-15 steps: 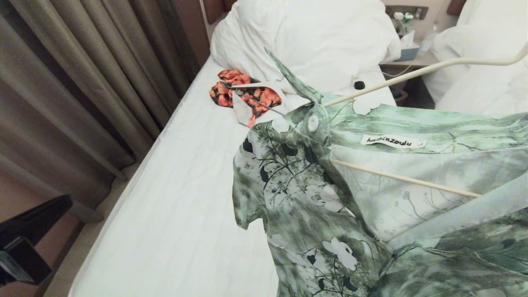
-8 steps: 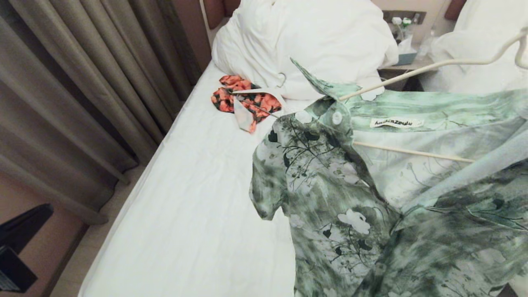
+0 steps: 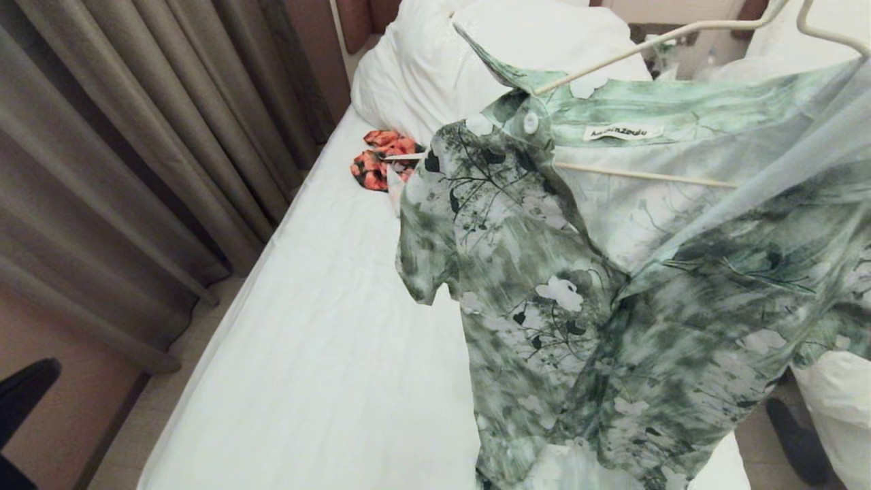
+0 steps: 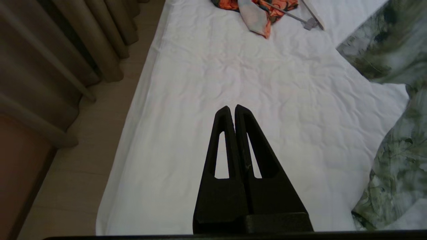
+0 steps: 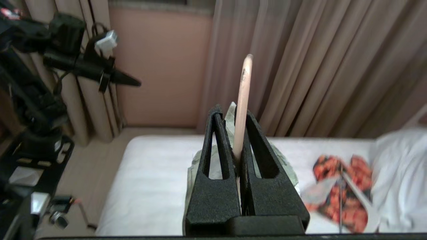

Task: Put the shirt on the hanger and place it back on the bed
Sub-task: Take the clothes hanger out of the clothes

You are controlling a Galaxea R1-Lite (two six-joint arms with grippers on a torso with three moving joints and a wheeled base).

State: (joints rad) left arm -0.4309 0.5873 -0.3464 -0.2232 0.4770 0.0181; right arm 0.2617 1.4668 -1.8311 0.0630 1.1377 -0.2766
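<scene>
right gripper (image 5: 236,115) clenching hanger (image 3: 633,173), shirt (image 3: 599,286) hanging on it above bed (image 3: 326,340); left gripper (image 4: 232,110) clenched, empty, hovering over sheet.

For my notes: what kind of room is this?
Probably a hotel room: a single bed with white pillows, a second bed beside it, and long curtains.

The shirt (image 3: 612,272) hangs on the hanger (image 3: 639,175) above the bed (image 3: 326,340), pillows (image 3: 435,68) behind.
</scene>
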